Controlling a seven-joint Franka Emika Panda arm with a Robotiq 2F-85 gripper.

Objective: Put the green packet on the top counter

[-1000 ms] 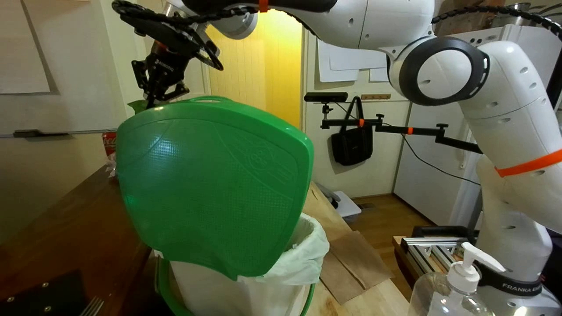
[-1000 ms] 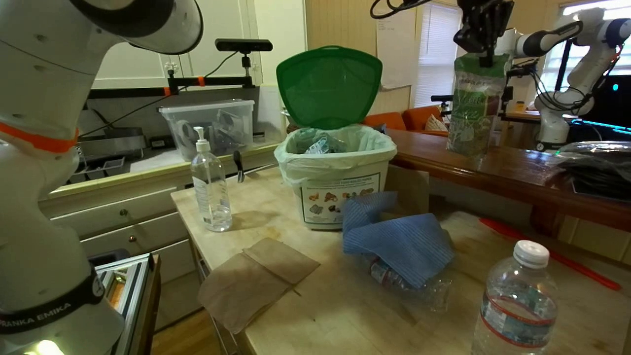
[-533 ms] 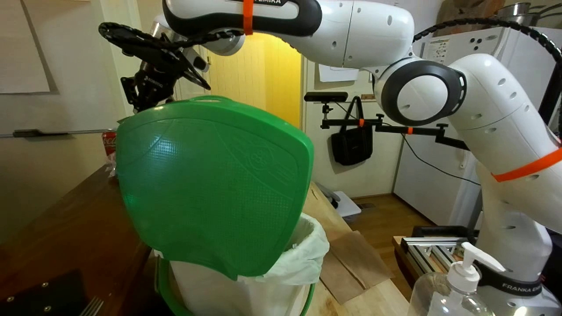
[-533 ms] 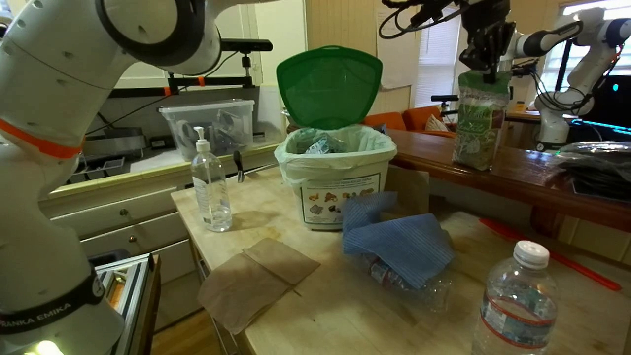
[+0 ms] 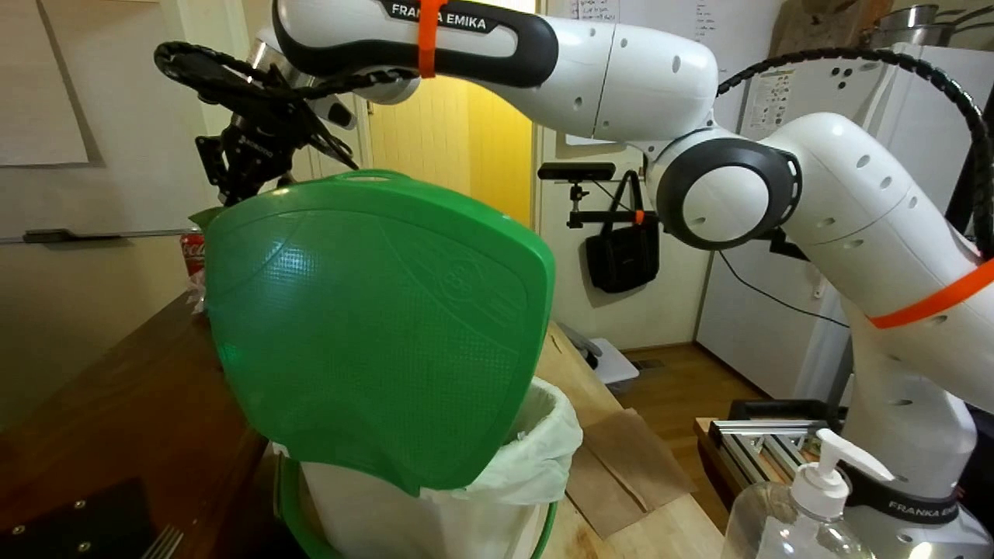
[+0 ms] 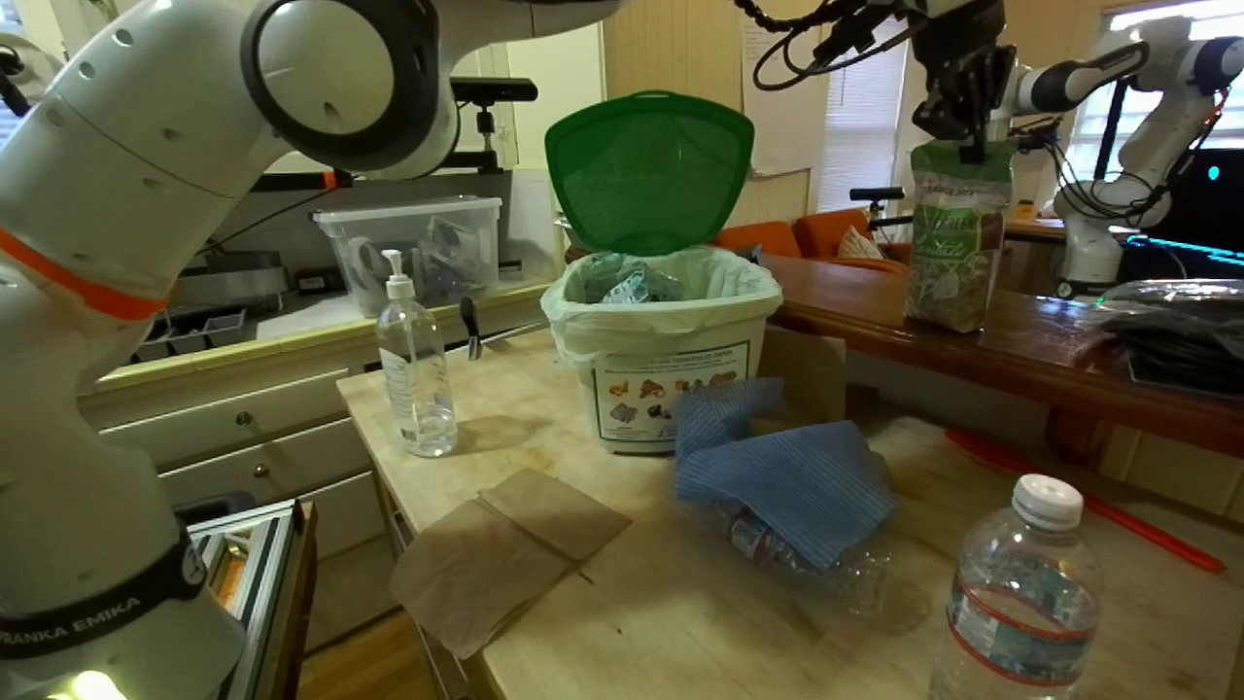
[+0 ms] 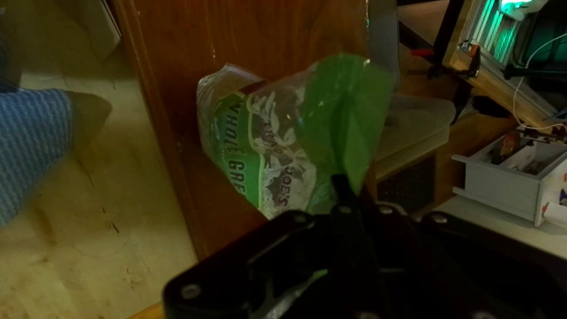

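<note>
Plastic pump bottle [image 6: 416, 379]: upright on the pale worktop [image 6: 680, 603].
Brown paper [image 6: 510, 559]: flat, near that bottle.
White bin [image 6: 671, 384]: bagged, green lid [image 6: 651, 175] raised.
Blue cloth [image 6: 792, 481]: crumpled, near the bin.
Green packet [image 6: 957, 238]: roughly upright over the dark wood counter [image 6: 836, 290]; cannot tell if its base touches.
Gripper [image 6: 972, 152]: jaws pinching the packet's top edge.

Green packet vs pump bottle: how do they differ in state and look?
The green packet is pinched at its top by the gripper; the pump bottle is not held.
The packet is printed with green; the bottle is clear and white-topped.
The packet is over or on the top counter, contact unclear; the bottle stands on the lower, pale table.
Both are roughly upright.
</note>
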